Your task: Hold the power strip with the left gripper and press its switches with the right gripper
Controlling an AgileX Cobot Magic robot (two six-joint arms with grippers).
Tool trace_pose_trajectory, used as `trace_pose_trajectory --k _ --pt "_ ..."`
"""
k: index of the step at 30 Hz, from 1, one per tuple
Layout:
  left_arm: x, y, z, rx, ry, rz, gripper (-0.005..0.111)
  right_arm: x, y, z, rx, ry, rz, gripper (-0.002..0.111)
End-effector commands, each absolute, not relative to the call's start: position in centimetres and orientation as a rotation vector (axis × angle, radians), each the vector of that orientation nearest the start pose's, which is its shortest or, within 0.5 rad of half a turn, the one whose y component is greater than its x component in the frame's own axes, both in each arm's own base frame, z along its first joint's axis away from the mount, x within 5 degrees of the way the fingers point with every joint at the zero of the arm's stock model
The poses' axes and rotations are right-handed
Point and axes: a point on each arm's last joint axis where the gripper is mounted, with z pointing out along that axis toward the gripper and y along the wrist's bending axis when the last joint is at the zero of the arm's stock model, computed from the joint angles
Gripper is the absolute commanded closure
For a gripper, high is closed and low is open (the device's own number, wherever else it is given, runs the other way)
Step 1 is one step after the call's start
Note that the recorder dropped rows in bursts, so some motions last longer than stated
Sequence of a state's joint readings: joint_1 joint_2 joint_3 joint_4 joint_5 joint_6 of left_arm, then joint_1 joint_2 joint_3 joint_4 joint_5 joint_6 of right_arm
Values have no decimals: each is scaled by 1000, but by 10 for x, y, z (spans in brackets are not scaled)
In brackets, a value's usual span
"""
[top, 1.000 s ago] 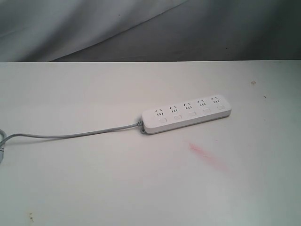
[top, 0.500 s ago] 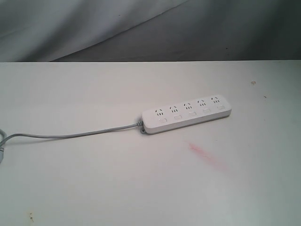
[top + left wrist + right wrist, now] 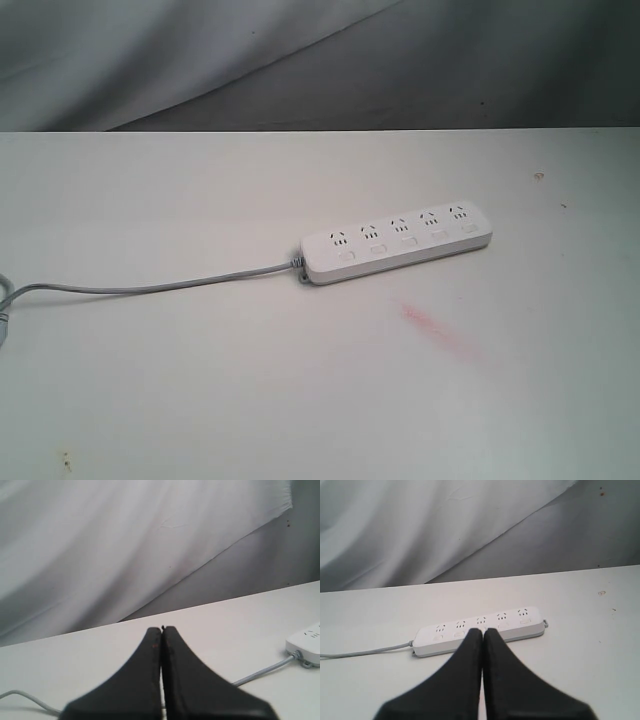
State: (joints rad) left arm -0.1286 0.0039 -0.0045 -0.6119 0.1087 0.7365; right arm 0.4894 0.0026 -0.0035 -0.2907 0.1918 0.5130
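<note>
The white power strip (image 3: 397, 243) lies flat on the table, right of centre, with its row of small white switches (image 3: 408, 241) along the near side. Its thin grey cord (image 3: 150, 286) trails off to the left edge. No arm shows in the exterior view. In the left wrist view my left gripper (image 3: 162, 629) is shut and holds nothing; only the strip's cord end (image 3: 306, 644) shows, well off to one side. In the right wrist view my right gripper (image 3: 483, 630) is shut and empty, its tips lined up in front of the power strip (image 3: 479, 629), short of it.
The white table (image 3: 200, 380) carries a faint red smear (image 3: 440, 330) just in front of the strip and a few small specks (image 3: 539, 175). A grey draped cloth (image 3: 300, 60) hangs behind the table's far edge.
</note>
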Motion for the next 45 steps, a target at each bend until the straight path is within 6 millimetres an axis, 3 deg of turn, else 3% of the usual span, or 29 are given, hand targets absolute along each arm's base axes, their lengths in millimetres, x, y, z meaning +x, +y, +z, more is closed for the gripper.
trace_pose_trajectory --k 1,21,45 --pt "55 -13 205 225 1556 -73 107 52 22 196 -185 1681 489 108" --pt "56 -7 199 66 1645 -132 107 52 22 196 -185 1681 489 108" --pt "56 -7 199 73 1643 -125 107 52 22 196 -185 1681 489 108"
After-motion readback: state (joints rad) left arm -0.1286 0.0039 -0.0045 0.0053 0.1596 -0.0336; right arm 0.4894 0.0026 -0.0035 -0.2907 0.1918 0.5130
